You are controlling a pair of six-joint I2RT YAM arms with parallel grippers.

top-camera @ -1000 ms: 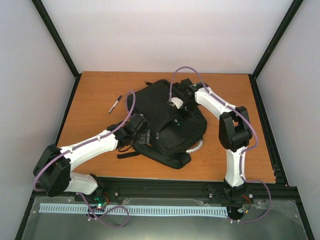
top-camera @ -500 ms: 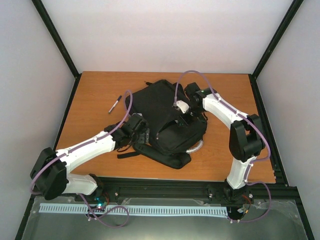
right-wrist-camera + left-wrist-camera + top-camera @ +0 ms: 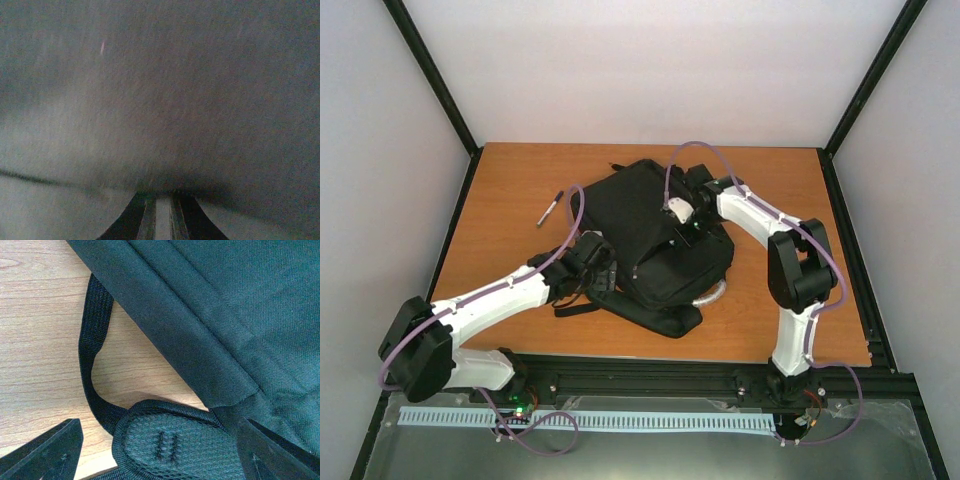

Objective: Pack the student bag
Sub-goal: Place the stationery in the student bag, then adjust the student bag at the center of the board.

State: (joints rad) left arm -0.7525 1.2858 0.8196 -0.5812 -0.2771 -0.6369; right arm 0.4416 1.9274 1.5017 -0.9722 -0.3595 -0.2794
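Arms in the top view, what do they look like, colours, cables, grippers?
The left arm and right arm have white shells with black joints and bases. A purple cable loops along each. The left gripper and right gripper have black fingers.

- The left arm (image 3: 500, 298) and right arm (image 3: 750, 208) are clad in white shells, which are linked by bulky black joints (image 3: 800, 270).
- A purple cable (image 3: 575, 210) is run in loops along each arm.
- The left gripper (image 3: 158, 422) is made up of two matte black, wedge-shaped fingers (image 3: 50, 455).
- The right gripper (image 3: 162, 200) is seen as two narrow dark fingers (image 3: 145, 220) with paler inner edges.
- The bases (image 3: 788, 385) are finished in black, and a small green light (image 3: 525, 408) is shown by the left one.
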